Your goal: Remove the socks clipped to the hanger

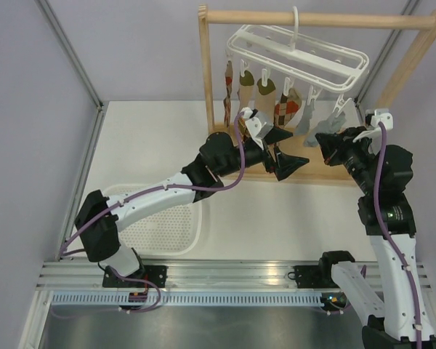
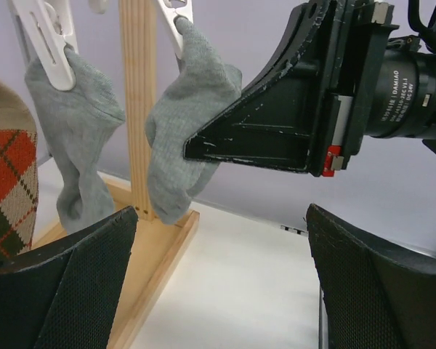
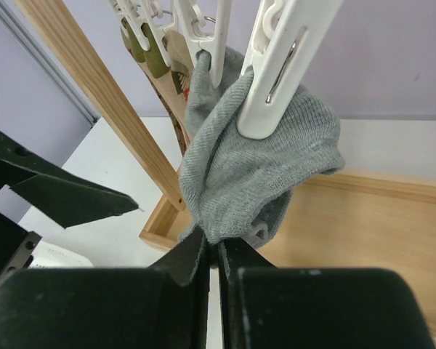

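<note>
grey sock [image 3: 276,167] hangs at the right end effector [image 3: 212,251], long axis vertical, side pinched partway down. left end effector [image 2: 221,211] released.

- A light wooden rack [image 1: 320,19] stands at the far side of the white table [image 1: 152,145], with a shallow wooden tray [image 3: 363,218] at its foot.
- A white perforated basket [image 1: 171,229] lies on the table's near left part.
- A ribbed metal rail [image 1: 225,275] runs along the near edge.
- Pale lilac walls [image 1: 29,109] stand at the sides and back.
</note>
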Action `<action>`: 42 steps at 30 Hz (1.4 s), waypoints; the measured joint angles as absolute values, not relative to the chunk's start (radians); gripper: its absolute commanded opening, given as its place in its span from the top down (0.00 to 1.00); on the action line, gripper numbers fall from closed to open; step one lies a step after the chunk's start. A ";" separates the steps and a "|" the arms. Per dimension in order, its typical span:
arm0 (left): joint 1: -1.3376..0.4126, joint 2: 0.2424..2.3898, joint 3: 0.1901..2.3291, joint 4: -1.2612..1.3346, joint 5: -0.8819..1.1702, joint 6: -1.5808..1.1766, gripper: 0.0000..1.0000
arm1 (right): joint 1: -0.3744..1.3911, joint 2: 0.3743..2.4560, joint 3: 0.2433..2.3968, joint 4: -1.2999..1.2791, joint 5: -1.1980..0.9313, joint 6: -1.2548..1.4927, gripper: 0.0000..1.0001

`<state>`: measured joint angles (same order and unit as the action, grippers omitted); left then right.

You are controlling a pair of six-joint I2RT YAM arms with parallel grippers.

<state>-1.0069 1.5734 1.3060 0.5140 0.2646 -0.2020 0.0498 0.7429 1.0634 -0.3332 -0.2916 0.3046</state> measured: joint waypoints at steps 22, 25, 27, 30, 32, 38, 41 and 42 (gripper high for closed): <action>-1.036 1.771 1.459 0.532 0.249 -0.144 0.30 | 0.050 0.718 1.082 -0.360 -0.328 0.338 0.92; -1.040 1.774 1.460 0.534 0.238 -0.139 0.41 | 0.050 0.715 1.082 -0.360 -0.334 0.338 0.92; -1.041 1.774 1.462 0.537 0.236 -0.139 0.50 | 0.050 0.714 1.082 -0.360 -0.339 0.338 0.92; -1.044 1.775 1.465 0.553 0.234 -0.139 0.70 | 0.050 0.712 1.082 -0.360 -0.342 0.338 0.92; -1.045 1.781 1.477 0.557 0.229 -0.139 0.87 | 0.050 0.710 1.082 -0.360 -0.343 0.338 0.92; -1.051 1.798 1.504 0.549 0.212 -0.138 0.98 | 0.049 0.701 1.082 -0.373 -0.338 0.334 0.44; -1.052 1.800 1.506 0.521 0.184 -0.138 0.98 | 0.049 0.696 1.089 -0.403 -0.326 0.309 0.30; -1.052 1.800 1.506 0.510 0.173 -0.138 0.98 | 0.049 0.693 1.093 -0.413 -0.319 0.303 0.29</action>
<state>-1.0515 1.8000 1.5063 0.5102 0.1734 -0.1379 0.0486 0.6933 1.0927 -0.4126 -0.3195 0.3031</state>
